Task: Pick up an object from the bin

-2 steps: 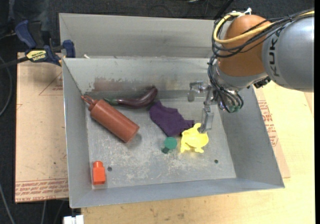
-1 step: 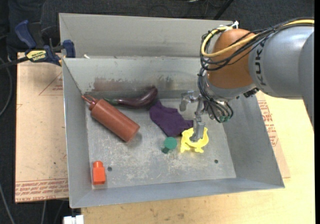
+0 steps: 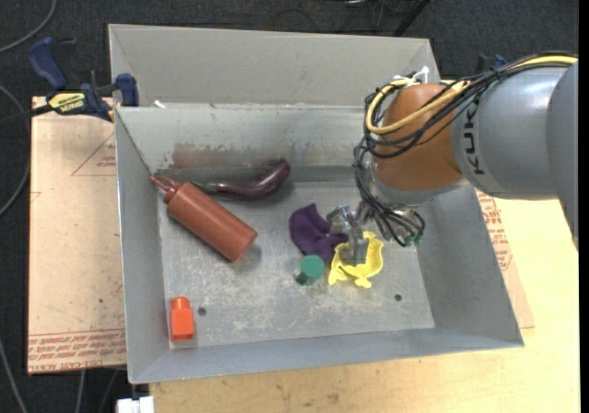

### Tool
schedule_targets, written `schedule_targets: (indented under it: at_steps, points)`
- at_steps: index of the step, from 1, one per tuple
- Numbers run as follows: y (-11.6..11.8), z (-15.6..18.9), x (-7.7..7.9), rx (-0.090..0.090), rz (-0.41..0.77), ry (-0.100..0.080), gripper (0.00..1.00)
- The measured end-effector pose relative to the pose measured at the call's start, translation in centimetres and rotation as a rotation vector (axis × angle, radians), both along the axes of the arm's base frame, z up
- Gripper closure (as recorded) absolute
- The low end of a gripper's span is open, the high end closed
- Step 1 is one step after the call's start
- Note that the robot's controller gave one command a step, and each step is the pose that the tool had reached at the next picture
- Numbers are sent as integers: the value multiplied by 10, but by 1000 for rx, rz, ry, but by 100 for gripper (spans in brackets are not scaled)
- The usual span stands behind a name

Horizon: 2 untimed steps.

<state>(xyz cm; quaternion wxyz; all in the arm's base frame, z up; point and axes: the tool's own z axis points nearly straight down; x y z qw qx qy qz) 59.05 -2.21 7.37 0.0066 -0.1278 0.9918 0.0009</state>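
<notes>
- the only writing that can be read is on the grey arm: large dark letters "ku" run down its side, and the rest is hidden behind the curve.
- the orange cover on the wrist carries no readable label; yellow and black cables loop around it.
- the hand hangs low in the right half of the bin, at the upper left edge of a yellow thing.
- the yellow thing is soft-looking and floppy, bright lemon in colour, with uneven lobes spread flat on the bin floor; no print shows on it.
- whether the hand is spread, pressed together or pinching the yellow thing cannot be told, and neither can whether it touches it.
- a crumpled purple thing lies just left of the hand, touching or nearly touching the yellow one.
- a small green thing with a round top sits just below the purple thing and left of the yellow one.
- a reddish-brown squeeze bottle lies on its side in the left half, nozzle toward the back left corner, with no label visible.
- a dark curved eggplant lies along the back wall, near the bottle.
- a small orange block with a little cap stands alone near the front left corner, well apart from the rest.
</notes>
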Motion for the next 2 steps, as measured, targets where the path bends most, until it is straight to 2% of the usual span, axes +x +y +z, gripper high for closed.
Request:
schedule_targets:
  at_steps: [1,2]
  points:
    - [0,0,0,0,0,0,100]
    - [8,132,2,0,40,-6,100]
